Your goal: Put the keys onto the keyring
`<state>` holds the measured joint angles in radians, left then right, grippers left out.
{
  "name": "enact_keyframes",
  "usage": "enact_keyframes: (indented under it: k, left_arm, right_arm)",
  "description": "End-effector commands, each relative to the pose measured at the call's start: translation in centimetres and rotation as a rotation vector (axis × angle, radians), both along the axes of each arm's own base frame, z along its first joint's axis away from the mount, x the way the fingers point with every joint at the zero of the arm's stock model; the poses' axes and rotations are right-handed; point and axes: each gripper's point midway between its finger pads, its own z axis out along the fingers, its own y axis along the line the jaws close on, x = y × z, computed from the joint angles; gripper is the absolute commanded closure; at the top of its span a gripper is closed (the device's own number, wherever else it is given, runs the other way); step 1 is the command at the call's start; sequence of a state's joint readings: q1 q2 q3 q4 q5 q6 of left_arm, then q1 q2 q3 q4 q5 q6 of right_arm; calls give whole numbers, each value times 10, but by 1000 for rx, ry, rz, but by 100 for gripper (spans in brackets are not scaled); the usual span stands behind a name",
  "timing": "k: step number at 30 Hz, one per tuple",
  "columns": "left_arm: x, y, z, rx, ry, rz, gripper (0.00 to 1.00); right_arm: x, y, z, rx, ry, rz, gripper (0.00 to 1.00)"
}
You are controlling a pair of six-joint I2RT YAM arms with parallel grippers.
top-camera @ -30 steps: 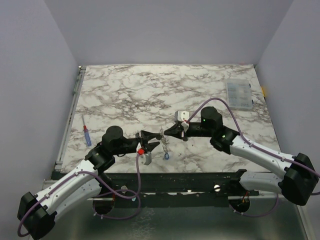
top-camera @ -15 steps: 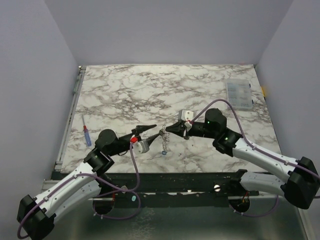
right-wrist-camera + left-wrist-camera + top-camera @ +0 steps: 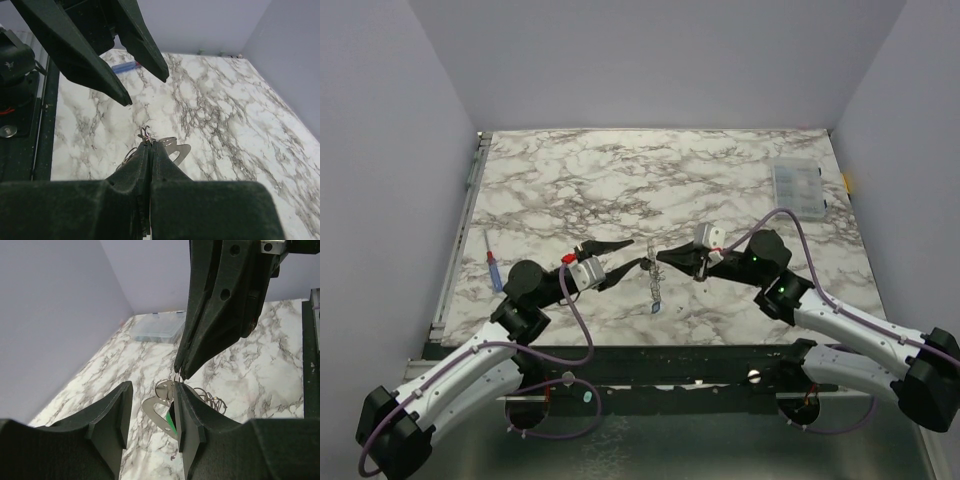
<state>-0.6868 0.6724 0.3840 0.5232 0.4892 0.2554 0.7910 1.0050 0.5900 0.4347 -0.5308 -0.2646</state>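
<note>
My right gripper [image 3: 660, 256] is shut on the thin wire keyring [image 3: 652, 272], which hangs in the air over the table's near middle with its chain and a blue key [image 3: 655, 308] dangling below. In the right wrist view the keyring [image 3: 145, 134] pokes out of the closed right gripper [image 3: 150, 144]. My left gripper [image 3: 638, 253] stands open just left of the ring. In the left wrist view the left gripper [image 3: 152, 387] holds nothing, and a green key [image 3: 173, 421] and a silvery tag [image 3: 155, 412] hang against its right finger [image 3: 187, 415].
A clear compartment box [image 3: 800, 188] sits at the far right of the marble table [image 3: 620, 180]. A blue-and-red pen-like tool [image 3: 494, 268] lies near the left edge. A black rail [image 3: 670, 362] runs along the table's near edge.
The left gripper has lifted, its wrist turned, still open beside the ring. The right gripper has shifted slightly right, carrying the keyring and dangling keys.
</note>
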Motion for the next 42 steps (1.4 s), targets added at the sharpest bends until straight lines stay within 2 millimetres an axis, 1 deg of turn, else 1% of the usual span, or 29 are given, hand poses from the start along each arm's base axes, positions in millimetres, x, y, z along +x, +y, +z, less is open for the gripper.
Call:
enact_keyframes:
  k: [1, 3, 7, 10, 14, 19, 27, 34, 42]
  left_arm:
    - [-8, -6, -3, -20, 46, -68, 56]
    - [-9, -11, -8, -8, 67, -92, 56]
    - [-12, -19, -15, 20, 89, -147, 63]
    - [-12, -23, -17, 24, 112, -161, 64]
    - [-7, -22, -18, 15, 118, -138, 63]
    - [-3, -21, -13, -11, 107, -118, 64]
    - [-4, -24, -14, -12, 114, -133, 70]
    - [0, -25, -18, -5, 127, -123, 70]
    - [2, -27, -18, -6, 131, -125, 70]
  right_arm:
    - [2, -4, 23, 92, -48, -29, 99]
    - [2, -4, 23, 95, -47, -29, 99]
    - [2, -3, 23, 97, -49, -29, 99]
    - [3, -4, 24, 104, -53, -35, 99]
    - [3, -3, 24, 105, -52, -32, 99]
    - [3, -1, 20, 102, -49, -23, 99]
    - [2, 1, 19, 101, -44, -9, 99]
    - [0, 2, 19, 108, -46, 1, 99]
    - [-4, 5, 15, 97, -39, 31, 99]
